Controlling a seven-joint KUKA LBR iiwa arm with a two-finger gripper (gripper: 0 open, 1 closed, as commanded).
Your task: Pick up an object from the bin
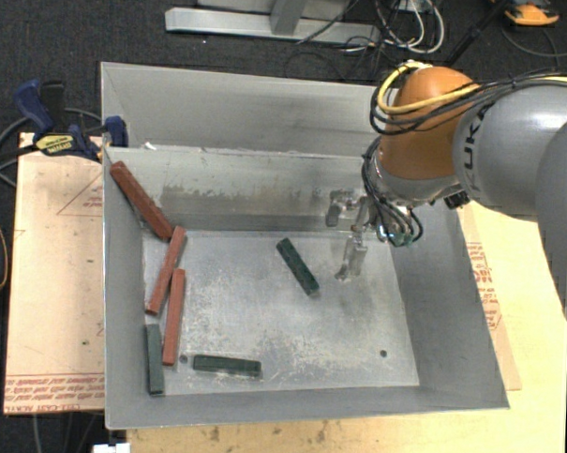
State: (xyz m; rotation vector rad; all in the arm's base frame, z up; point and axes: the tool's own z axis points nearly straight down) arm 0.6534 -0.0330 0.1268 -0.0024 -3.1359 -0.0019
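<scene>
My gripper (349,267) hangs over the right middle of the bin floor, its fingers pointing down with nothing between them; whether they stand apart I cannot make out. Just to its left lies a short dark green bar (298,267), set diagonally on the floor and apart from the fingertips. Another dark green bar (227,365) lies flat near the front of the bin.
Along the left wall lie several reddish-brown bars (142,202) (166,271) (174,317) and one upright-lying dark green bar (155,360). The arm with its orange cover and cables reaches in from the upper right.
</scene>
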